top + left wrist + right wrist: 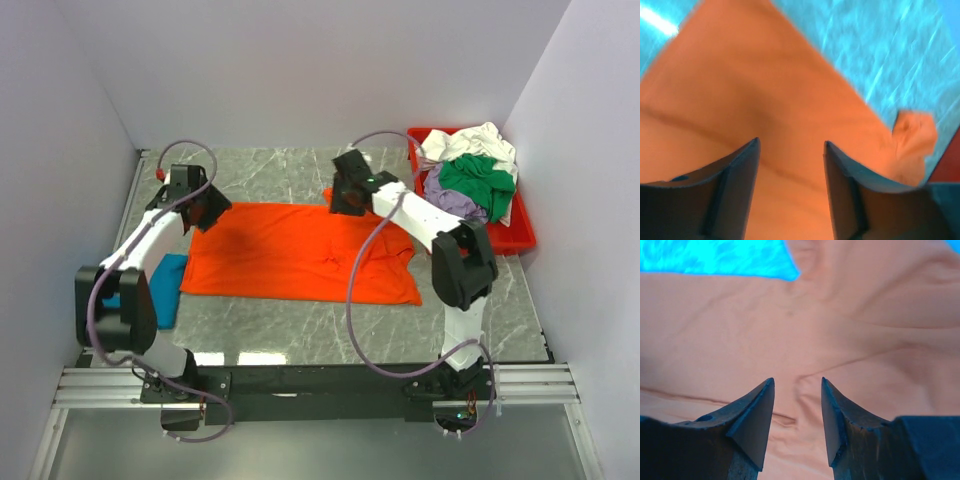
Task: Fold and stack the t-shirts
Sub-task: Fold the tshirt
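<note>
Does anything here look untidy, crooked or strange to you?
Nothing looks damaged or spilled. The orange t-shirt lies spread on the table, but its right part is creased. In the red tray the other t-shirts are an unfolded heap, with a white one draped over the rim.

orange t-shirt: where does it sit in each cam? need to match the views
Top external: orange t-shirt spread flat mid-table.
Left wrist: fills the left and centre, its edge running diagonally to the lower right.
Right wrist: fills nearly the whole frame, wrinkled.
Shared landmark: the marble table top, beyond the shirt in the top view, upper right in the left wrist, upper left in the right wrist.
</note>
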`<state>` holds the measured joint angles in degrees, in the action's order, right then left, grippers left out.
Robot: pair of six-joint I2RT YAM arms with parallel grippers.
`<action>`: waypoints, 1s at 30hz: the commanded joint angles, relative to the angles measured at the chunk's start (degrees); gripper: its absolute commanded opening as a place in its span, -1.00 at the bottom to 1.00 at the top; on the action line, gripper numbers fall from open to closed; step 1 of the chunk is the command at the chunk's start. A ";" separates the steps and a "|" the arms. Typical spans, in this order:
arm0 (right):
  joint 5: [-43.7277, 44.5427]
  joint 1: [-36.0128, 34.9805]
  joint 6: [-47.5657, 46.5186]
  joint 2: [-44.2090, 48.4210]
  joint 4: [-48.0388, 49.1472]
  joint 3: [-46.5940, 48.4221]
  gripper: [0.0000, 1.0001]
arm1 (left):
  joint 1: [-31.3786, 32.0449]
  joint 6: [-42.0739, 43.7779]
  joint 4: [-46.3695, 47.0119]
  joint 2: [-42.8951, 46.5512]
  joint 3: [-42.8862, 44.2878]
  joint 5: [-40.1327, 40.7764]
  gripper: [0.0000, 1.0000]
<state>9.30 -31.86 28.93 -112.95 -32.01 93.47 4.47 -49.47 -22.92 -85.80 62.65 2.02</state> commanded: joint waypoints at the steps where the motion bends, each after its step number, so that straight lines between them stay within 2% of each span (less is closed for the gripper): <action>1: -3.23 4.52 3.76 5.63 6.59 -5.74 -0.01 | -5.75 -4.37 4.52 -5.68 2.84 0.47 0.15; 2: -3.84 4.96 4.20 6.33 8.78 -6.71 -0.01 | -6.92 -5.71 9.77 -6.04 1.69 -1.47 0.11; 4: -5.51 6.01 5.17 7.30 9.51 -8.91 -0.01 | -7.72 -7.48 10.62 -8.75 3.33 2.61 0.09; 6: -7.18 6.63 5.70 9.84 11.09 -11.28 -0.01 | -7.72 -5.56 5.20 -13.32 8.77 4.83 0.07; 7: -7.71 7.15 5.70 11.76 11.96 -13.21 -0.01 | -7.72 -4.85 2.81 -19.00 15.94 6.14 0.06; 10: -8.33 8.38 5.18 13.45 12.68 -14.81 -0.01 | -7.11 -2.65 -4.84 -29.12 28.52 7.72 0.04; 16: -9.12 11.11 3.86 14.59 12.06 -15.51 -0.02 | -6.23 -5.10 -11.35 -40.83 39.90 11.51 0.03; 25: -10.44 14.98 2.36 15.91 12.32 -19.29 -0.02 | -4.82 -10.82 -13.46 -44.10 42.28 18.63 0.02; 30: -11.05 16.73 1.66 15.56 12.67 -19.91 -0.03 | -4.73 -9.77 -13.73 -43.93 43.95 20.38 -0.03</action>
<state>-1.04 -16.12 31.81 -99.68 -21.12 73.82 -0.40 -58.41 -34.61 -129.23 103.57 18.83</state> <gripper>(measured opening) 0.489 0.491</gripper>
